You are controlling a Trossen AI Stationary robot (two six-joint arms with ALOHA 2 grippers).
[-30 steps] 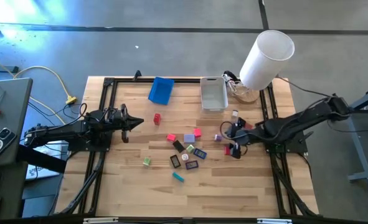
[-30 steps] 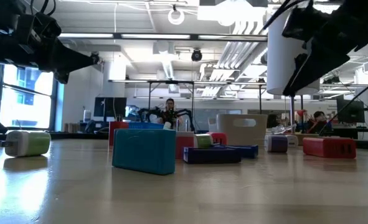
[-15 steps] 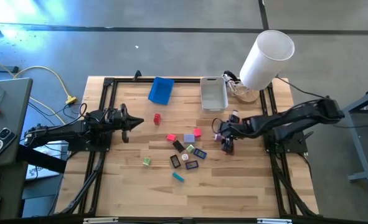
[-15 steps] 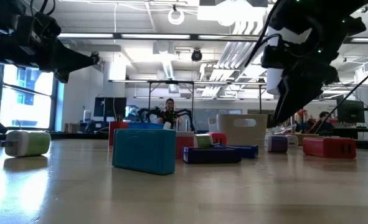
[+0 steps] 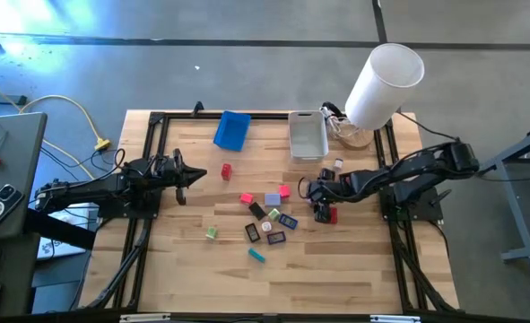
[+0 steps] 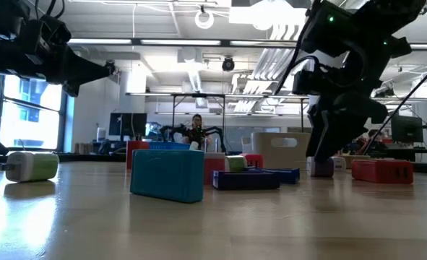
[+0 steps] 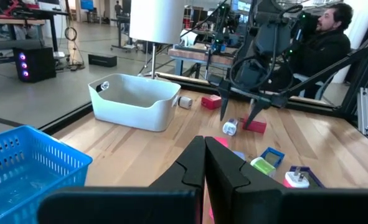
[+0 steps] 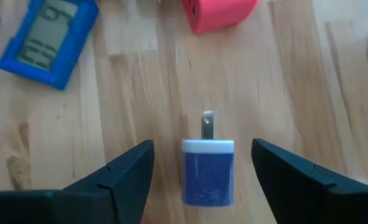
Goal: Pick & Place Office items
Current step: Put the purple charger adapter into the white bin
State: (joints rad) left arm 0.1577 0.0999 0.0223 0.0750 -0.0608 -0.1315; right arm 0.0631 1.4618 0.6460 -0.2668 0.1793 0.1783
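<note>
1. the little blue plug block (image 8: 208,171) sits on the wood table (image 5: 354,260), at about 3 o'clock from the pile of small office items (image 5: 269,215).
2. the right gripper (image 8: 202,168) has slid in from the 3 o'clock side and now hangs right over it, fingers wide, one on each side, holding nothing.
3. i think a grab comes next.
4. the left gripper (image 7: 203,163) waits at 9 o'clock, pinched shut and empty.

Purple-blue plug block (image 8: 208,171), white-capped; pink block (image 8: 219,14); blue-framed grey calculator (image 8: 47,41).
</note>
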